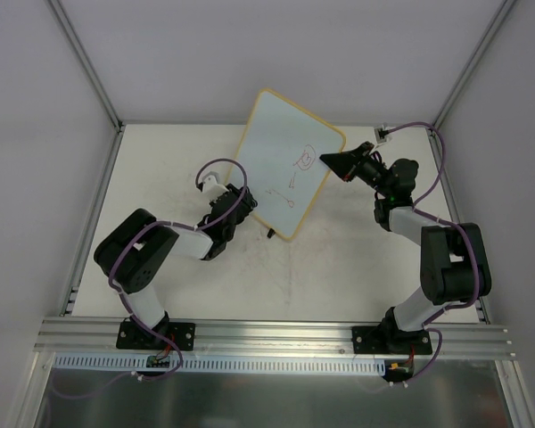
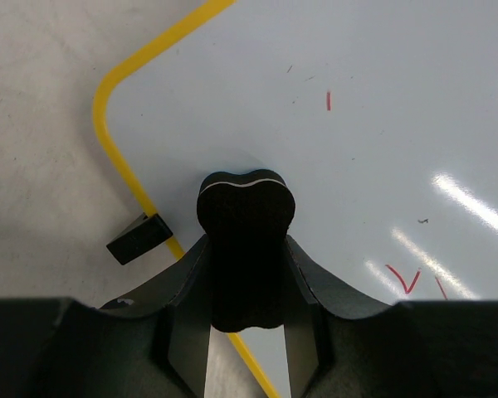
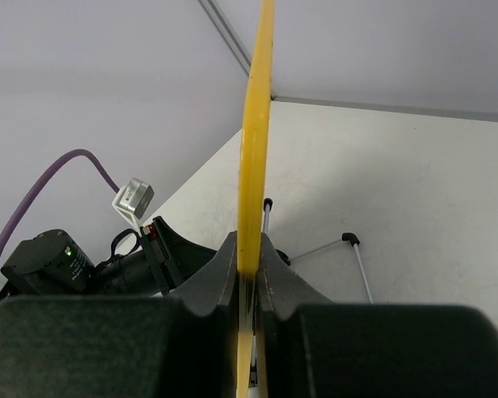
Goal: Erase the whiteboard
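Note:
The whiteboard (image 1: 281,143), yellow-framed, stands tilted up on its lower edge at mid-table, with red doodles (image 1: 299,169) on its face. My right gripper (image 1: 330,160) is shut on its right edge; in the right wrist view the yellow frame (image 3: 256,124) runs straight between the closed fingers of that gripper (image 3: 248,245). My left gripper (image 1: 241,201) is shut on a black eraser (image 2: 246,215), which lies against the white surface (image 2: 382,124) near a rounded corner. A black foot (image 2: 137,238) sits just outside the frame. Red strokes (image 2: 402,280) lie to the eraser's right.
Grey enclosure walls close in the back and sides. A purple cable with a small white connector (image 1: 383,134) lies at the back right corner. An aluminium rail (image 1: 276,334) runs along the near edge. Thin wire stand legs (image 3: 353,249) show behind the board.

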